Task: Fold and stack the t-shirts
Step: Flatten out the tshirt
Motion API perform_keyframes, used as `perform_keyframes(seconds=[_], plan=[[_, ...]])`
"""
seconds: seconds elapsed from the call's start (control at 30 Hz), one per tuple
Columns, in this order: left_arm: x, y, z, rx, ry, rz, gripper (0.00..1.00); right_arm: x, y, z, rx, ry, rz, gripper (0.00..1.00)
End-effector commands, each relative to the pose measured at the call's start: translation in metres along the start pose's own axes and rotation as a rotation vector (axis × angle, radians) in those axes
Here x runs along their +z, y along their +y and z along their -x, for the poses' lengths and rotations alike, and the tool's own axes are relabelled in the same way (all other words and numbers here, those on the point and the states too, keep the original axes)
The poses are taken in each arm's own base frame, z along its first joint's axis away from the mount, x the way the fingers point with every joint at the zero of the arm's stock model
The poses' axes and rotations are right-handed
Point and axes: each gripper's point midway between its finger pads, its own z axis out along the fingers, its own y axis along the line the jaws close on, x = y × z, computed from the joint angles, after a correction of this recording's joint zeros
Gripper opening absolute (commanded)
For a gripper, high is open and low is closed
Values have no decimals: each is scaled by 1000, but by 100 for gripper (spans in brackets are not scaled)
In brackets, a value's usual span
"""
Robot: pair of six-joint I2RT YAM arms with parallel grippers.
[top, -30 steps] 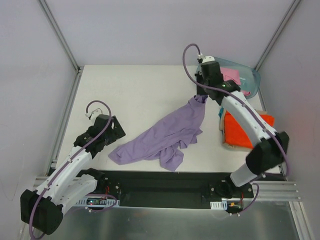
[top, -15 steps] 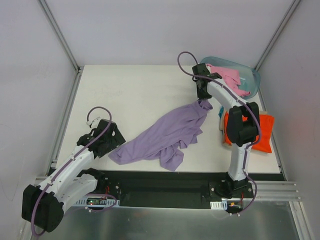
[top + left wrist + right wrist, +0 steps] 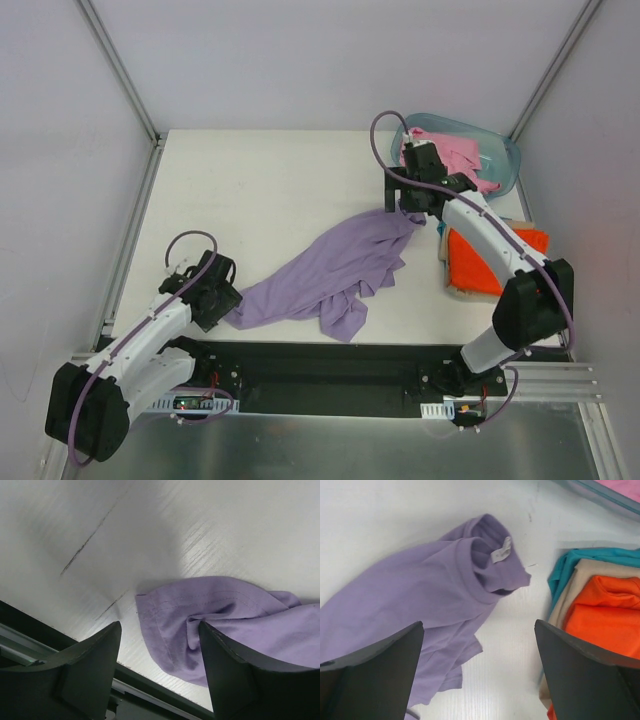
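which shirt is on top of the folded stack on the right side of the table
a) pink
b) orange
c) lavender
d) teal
b: the orange t-shirt lies uppermost on the stack, over a beige layer and the teal t-shirt.

The crumpled lavender-purple cloth t-shirt (image 3: 330,270) is plain, without print, and has a small white neck label (image 3: 500,550) inside its collar. The folded bright orange cloth shirt (image 3: 485,262) on top of the pile is also plain. Under it show a beige folded cloth layer (image 3: 567,600) and a teal folded cloth shirt (image 3: 557,577). The rumpled pink cloth shirt (image 3: 455,158) lies in the translucent blue-green plastic tub (image 3: 508,160). The flat white table top (image 3: 250,190) carries faint grey grain streaks. The left robot arm (image 3: 150,335) and right robot arm (image 3: 490,235) are white with black joints.
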Motion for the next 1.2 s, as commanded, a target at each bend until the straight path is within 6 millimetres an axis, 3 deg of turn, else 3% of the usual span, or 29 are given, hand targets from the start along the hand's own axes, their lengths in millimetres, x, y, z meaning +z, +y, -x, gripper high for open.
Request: perform_keyframes(seconds=[0.0, 0.17, 0.37, 0.4, 0.47, 0.5, 0.67, 0.8, 0.87, 0.97, 1.03, 1.07, 1.1, 1.17], plan=[[4, 16, -6, -92, 11, 65, 60, -18, 13, -24, -11, -33, 27, 96], [6, 18, -6, -127, 0, 63, 53, -26, 26, -49, 42, -49, 118, 96], [10, 14, -6, -109, 8, 65, 43, -50, 0, -58, 162, -171, 74, 96], [11, 9, -4, -112, 2, 48, 35, -61, -1, -54, 197, -213, 100, 96], [13, 1, -3, -107, 7, 30, 20, -62, -9, -62, 237, -217, 94, 96], [14, -6, 1, -110, -3, 8, 0, -68, -13, -62, 263, -232, 93, 96], [11, -18, 19, -77, -59, 18, 0, -66, -27, -77, 309, -176, 59, 96], [2, -24, 34, -91, -127, -21, 0, -49, -22, -97, 319, -39, 80, 99], [0, -26, 37, -120, -144, -37, 0, -43, -24, -103, 331, 24, 81, 95], [-5, -27, 43, -152, -175, -63, 0, -24, -19, -106, 318, 116, 76, 91], [-7, -28, 46, -165, -193, -79, 0, -17, -18, -97, 315, 123, 71, 89], [-8, -28, 46, -168, -197, -83, 0, -6, -18, -101, 312, 160, 54, 85], [-10, -29, 48, -171, -205, -93, 0, -3, -17, -92, 315, 154, 54, 84], [-11, -28, 48, -167, -210, -100, 0, 12, -15, -97, 311, 211, 50, 69]])
